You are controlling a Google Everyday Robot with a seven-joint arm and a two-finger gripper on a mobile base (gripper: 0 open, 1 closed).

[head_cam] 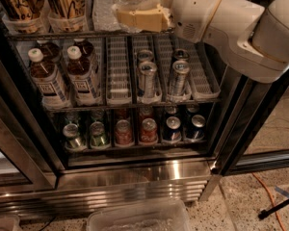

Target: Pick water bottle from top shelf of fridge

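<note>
The water bottle [105,11], clear and ribbed with a red stripe at the top edge of the view, is held in my gripper at the top shelf [62,34] of the fridge [135,177]. Only its lower part shows. My gripper [138,18], cream-coloured at the end of the white arm [231,28], is at top-shelf height. It is right at the bottle and overlaps its lower part.
Tall printed cans [67,1] stand left of the bottle. Brown tea bottles [82,73] and slim silver cans [147,76] fill the middle rack, short cans [148,129] the lowest. A clear plastic bin [139,218] sits on the floor in front. An orange cable [269,191] lies right.
</note>
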